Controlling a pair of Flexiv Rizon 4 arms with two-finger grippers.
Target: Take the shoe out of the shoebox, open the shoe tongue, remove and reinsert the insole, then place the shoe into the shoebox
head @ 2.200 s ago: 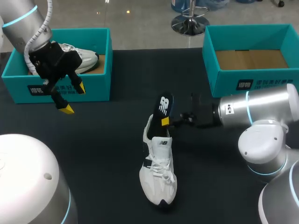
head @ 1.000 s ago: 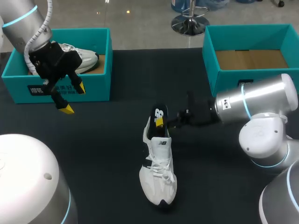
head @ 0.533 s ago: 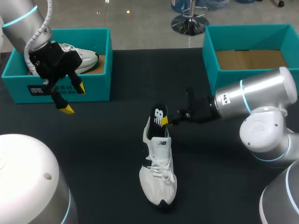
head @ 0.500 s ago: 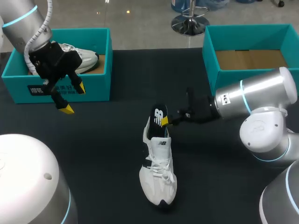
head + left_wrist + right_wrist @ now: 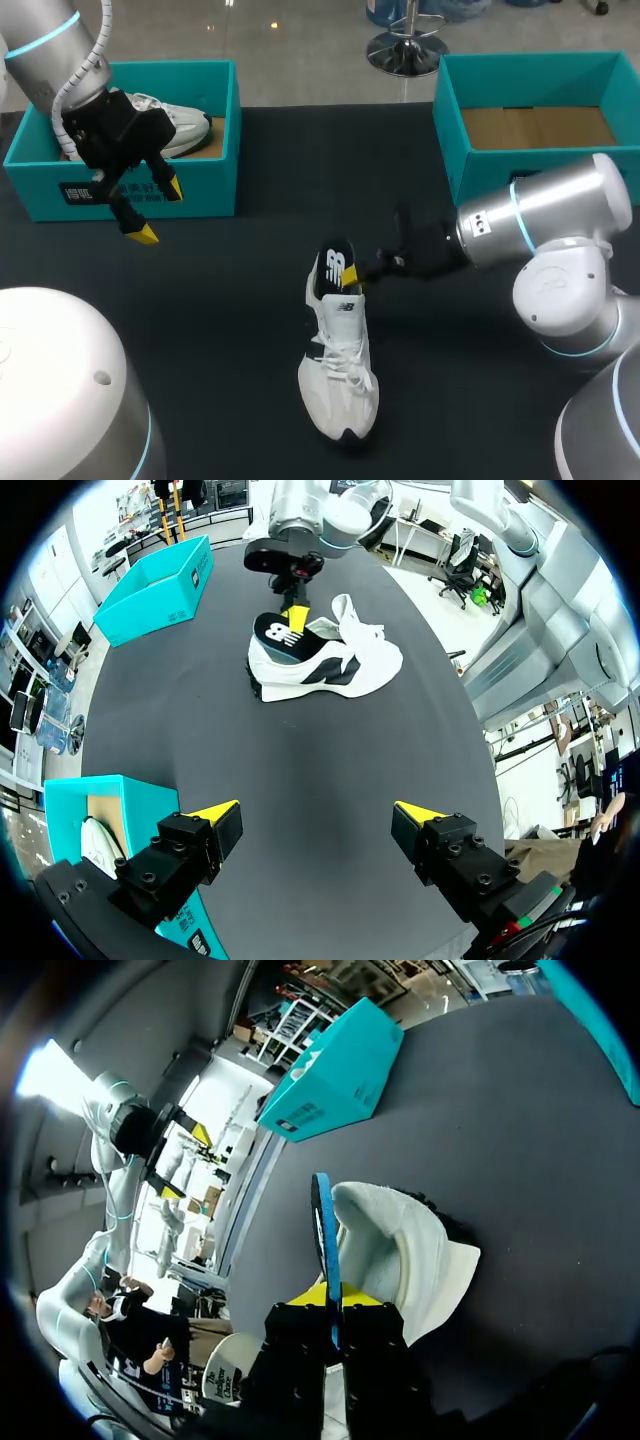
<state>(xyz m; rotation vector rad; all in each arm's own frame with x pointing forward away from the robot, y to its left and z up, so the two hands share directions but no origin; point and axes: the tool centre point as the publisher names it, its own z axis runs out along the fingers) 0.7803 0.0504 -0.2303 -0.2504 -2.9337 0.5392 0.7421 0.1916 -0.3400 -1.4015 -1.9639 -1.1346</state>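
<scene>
A white shoe (image 5: 340, 370) with black trim lies in the middle of the black table, toe toward me. A black insole (image 5: 337, 268) stands out of its heel opening, partly inside the shoe. My right gripper (image 5: 353, 281) is shut on the insole's edge, which shows as a thin blue strip (image 5: 326, 1250) between the yellow tips (image 5: 335, 1305) over the shoe (image 5: 405, 1255). My left gripper (image 5: 156, 211) hangs open in front of the left shoebox (image 5: 150, 195), far from the shoe. In its own view, the left gripper (image 5: 315, 815) is wide open above bare table, with the shoe (image 5: 340, 665) and insole (image 5: 280, 635) ahead.
The left teal shoebox holds a second white shoe (image 5: 175, 125). An empty teal shoebox (image 5: 520, 180) stands at the back right, behind my right arm (image 5: 545, 225). A white rounded robot body (image 5: 60, 390) fills the near left corner.
My right gripper has shut on the insole and carried it down and slightly left, deeper into the shoe's heel. The left arm has not moved.
</scene>
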